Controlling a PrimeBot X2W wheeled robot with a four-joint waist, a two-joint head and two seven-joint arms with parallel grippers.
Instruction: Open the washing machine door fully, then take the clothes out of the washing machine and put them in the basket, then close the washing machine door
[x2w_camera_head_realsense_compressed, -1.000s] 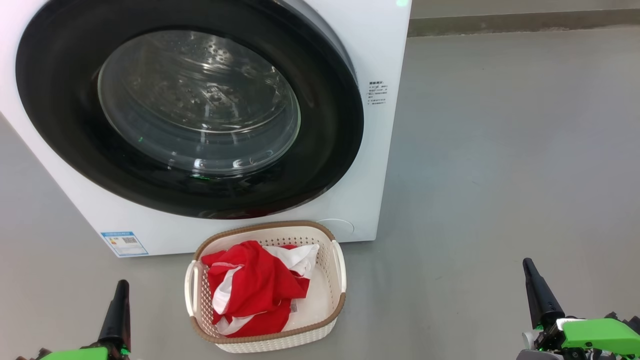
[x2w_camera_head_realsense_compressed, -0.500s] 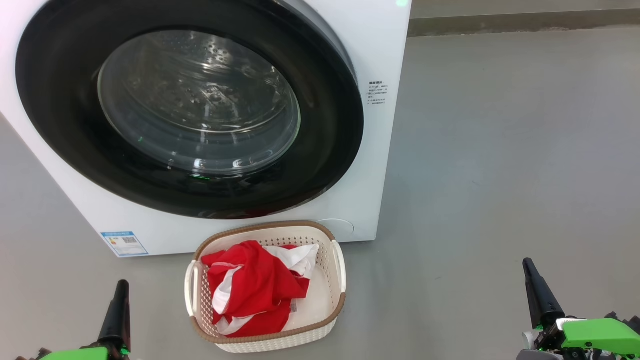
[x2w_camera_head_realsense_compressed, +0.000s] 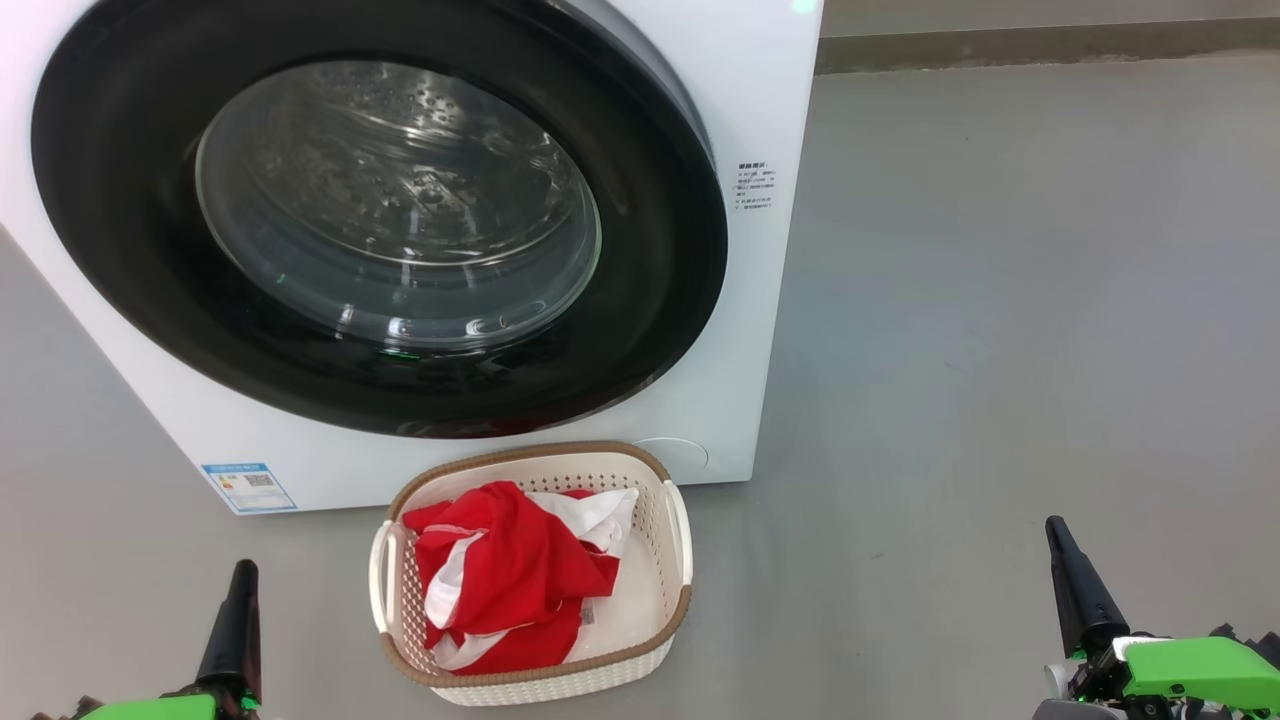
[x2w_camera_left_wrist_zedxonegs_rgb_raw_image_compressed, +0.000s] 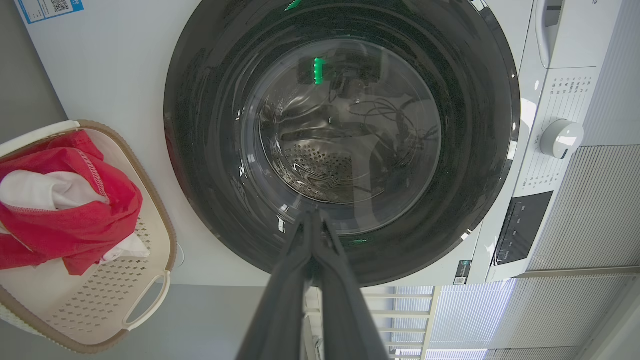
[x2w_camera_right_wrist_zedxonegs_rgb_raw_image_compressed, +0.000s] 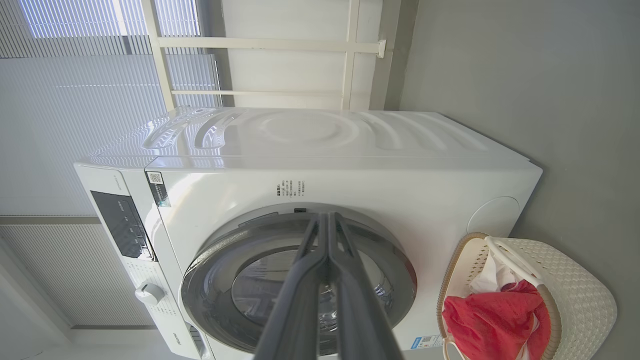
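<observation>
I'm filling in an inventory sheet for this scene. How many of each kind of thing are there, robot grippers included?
washing machine: 1
basket: 1
heap of red clothes: 1 (the pieces in it cannot be told apart)
grippers: 2, the left gripper and the right gripper
Total: 5

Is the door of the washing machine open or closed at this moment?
Closed. The washing machine door lies flat against the washing machine; the drum shows only through its glass.
</observation>
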